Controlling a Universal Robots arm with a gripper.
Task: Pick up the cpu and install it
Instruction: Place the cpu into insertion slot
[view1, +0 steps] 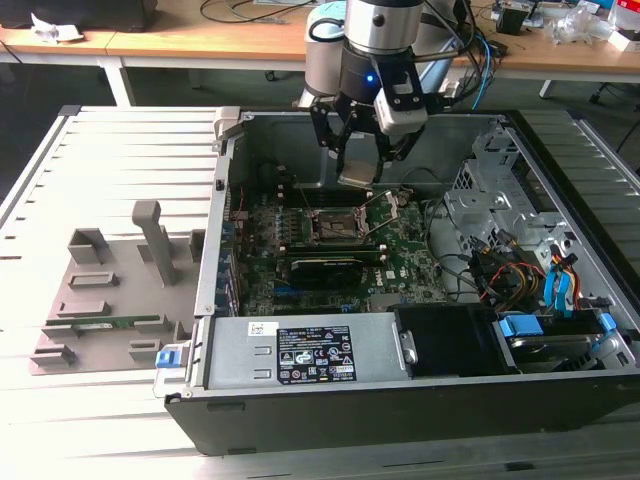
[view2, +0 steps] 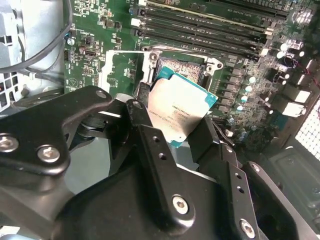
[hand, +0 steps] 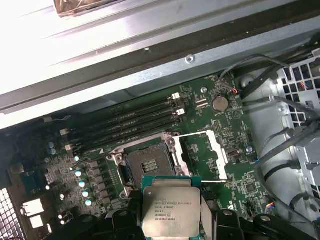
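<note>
My gripper (view1: 360, 172) hangs inside the open computer case, shut on the cpu (view1: 358, 178), a thin square chip with a silvery top plate. Both wrist views show the cpu (view2: 181, 110) (hand: 171, 209) pinched at two opposite edges between the black fingers (view2: 150, 145). It is held in the air, a little above and just behind the open socket (view1: 335, 226) on the green motherboard (view1: 400, 260). The socket (hand: 147, 162) shows its bare contact field, and its metal load frame (hand: 205, 150) is swung open to one side.
Black memory slots (hand: 130, 120) run beside the socket. A drive cage with bundled cables (view1: 520, 240) fills the case on the exterior view's right. The power supply (view1: 300, 350) lies along the case front. A grey fixture tray (view1: 110, 290) sits outside on the exterior view's left.
</note>
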